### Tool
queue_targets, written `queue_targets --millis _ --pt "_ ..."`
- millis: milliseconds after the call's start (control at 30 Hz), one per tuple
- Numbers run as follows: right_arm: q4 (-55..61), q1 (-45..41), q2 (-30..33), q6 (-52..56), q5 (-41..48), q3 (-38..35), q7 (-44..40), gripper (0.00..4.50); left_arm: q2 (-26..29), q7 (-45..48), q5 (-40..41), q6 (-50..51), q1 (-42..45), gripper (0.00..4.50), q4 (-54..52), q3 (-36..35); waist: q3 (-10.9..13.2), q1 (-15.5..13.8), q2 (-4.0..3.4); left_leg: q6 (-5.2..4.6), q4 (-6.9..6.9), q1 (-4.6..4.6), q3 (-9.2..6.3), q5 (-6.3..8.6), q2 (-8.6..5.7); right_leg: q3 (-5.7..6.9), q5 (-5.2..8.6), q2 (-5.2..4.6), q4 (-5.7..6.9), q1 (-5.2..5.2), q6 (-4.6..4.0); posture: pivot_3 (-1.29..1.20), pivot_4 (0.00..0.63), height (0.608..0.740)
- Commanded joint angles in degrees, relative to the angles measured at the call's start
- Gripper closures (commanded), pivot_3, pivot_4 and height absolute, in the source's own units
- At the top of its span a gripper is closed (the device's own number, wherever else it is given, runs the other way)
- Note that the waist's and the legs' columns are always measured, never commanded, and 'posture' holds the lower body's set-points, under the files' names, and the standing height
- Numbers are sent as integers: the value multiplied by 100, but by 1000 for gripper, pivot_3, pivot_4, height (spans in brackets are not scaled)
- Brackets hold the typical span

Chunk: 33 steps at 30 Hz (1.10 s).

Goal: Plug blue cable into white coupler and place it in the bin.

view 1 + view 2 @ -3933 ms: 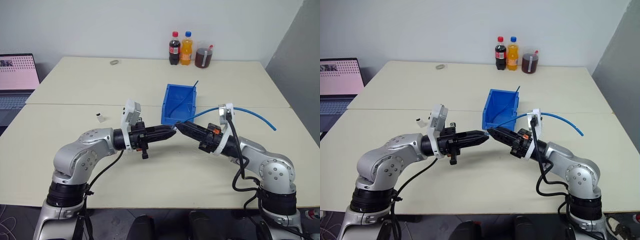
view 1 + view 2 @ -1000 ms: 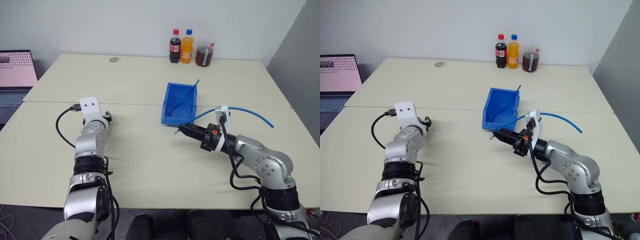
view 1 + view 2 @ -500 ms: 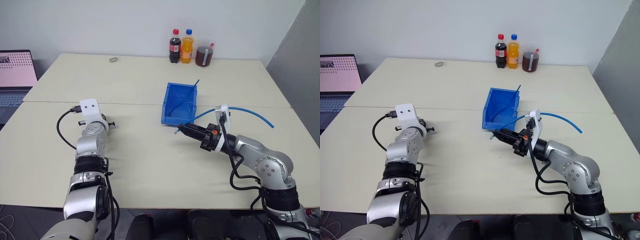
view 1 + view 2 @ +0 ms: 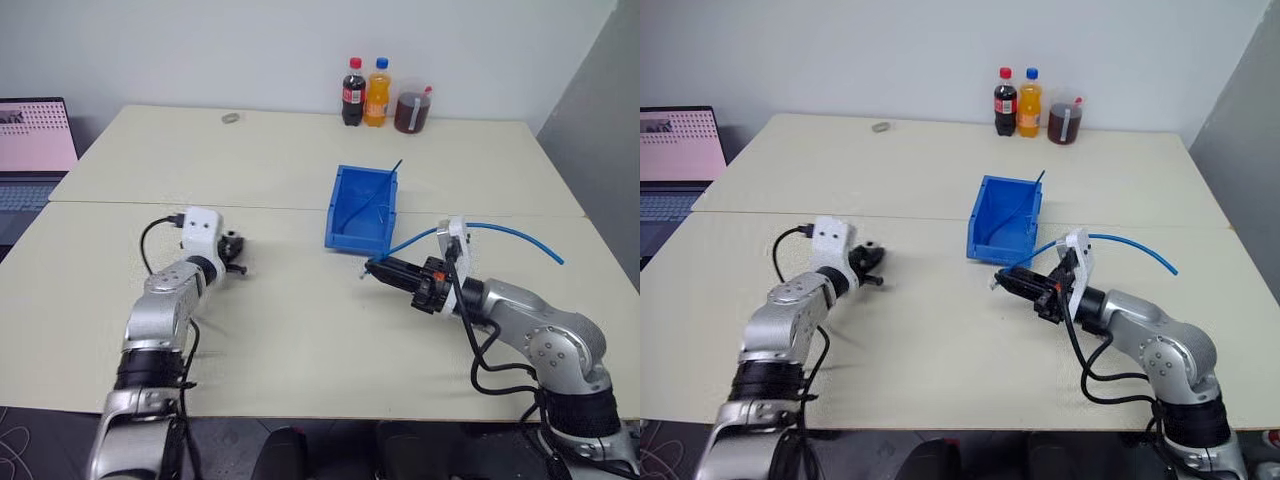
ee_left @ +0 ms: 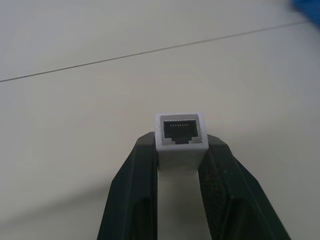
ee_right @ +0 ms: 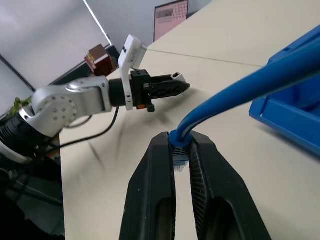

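White coupler is pinched between the left gripper fingers, dark socket facing up toward the wrist camera, so that one's clamped on it over the table. From the head camera the left gripper sits low over the tabletop at about 9 o'clock from the bin, well apart from it.

Over on the other side, the right gripper is closed on the blue cable right behind its plug, which pokes out between the fingertips. The cable runs back over the arm and trails off across the table toward 3 o'clock. That gripper is just in front of the bin, around 6 o'clock from it, near its front edge but not touching.

Plug and coupler are well apart, gripper tips roughly facing each other across bare table. A second blue cable lies in the bin, sticking up past the back rim.

Two drink bottles and a jug of dark drink stand at 12 o'clock by the far edge, a laptop off at 10.
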<state>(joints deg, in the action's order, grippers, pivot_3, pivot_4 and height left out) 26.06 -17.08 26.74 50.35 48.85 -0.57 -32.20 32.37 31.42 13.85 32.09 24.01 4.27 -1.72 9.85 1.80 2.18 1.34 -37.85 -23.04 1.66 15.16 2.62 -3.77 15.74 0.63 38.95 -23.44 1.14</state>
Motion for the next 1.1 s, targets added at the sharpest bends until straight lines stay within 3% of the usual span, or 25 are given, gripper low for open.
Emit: queue_targets --millis 33,200,367,600,867,1100 --pt "485 194 214 -184 -116 -13 -142 4387 645 1510 117 -135 -76 3712 -983 710 4 3 0 0 -2 2 1 0 -1 1 1 4 4 1 0 0 150 740" --pt "780 641 510 -644 -712 274 -300 4387 1381 3269 -249 -1001 14 3712 -1287 1856 6 2 -5 -2 -2 5 6 0 1 -9 20 17 1 0 21 0 150 740" --pt "826 825 600 -1122 -1235 562 -449 4387 1228 3796 -695 -1564 431 3712 -739 2435 9 -3 -7 -5 -8 4 7 0 0 -11 22 21 0 0 23 0 150 740" --pt "615 451 415 -1339 -1584 972 -543 4387 828 3901 -1038 -1774 740 3712 -239 2611 9 0 -7 -6 -10 4 8 0 0 -5 22 28 1 0 24 0 150 740" --pt "-389 -316 -171 -2160 -2688 2118 -802 4387 768 4161 -1019 -1606 628 3712 -320 2608 8 -2 -7 -7 -12 6 6 0 2 -3 22 28 3 1 24 0 150 740" --pt "-1155 -610 -520 -2884 -3353 2541 -1071 4387 754 4352 -985 -1447 659 3712 -317 2618 7 -6 -7 -7 -12 5 8 0 1 4 22 27 3 0 22 0 150 740"
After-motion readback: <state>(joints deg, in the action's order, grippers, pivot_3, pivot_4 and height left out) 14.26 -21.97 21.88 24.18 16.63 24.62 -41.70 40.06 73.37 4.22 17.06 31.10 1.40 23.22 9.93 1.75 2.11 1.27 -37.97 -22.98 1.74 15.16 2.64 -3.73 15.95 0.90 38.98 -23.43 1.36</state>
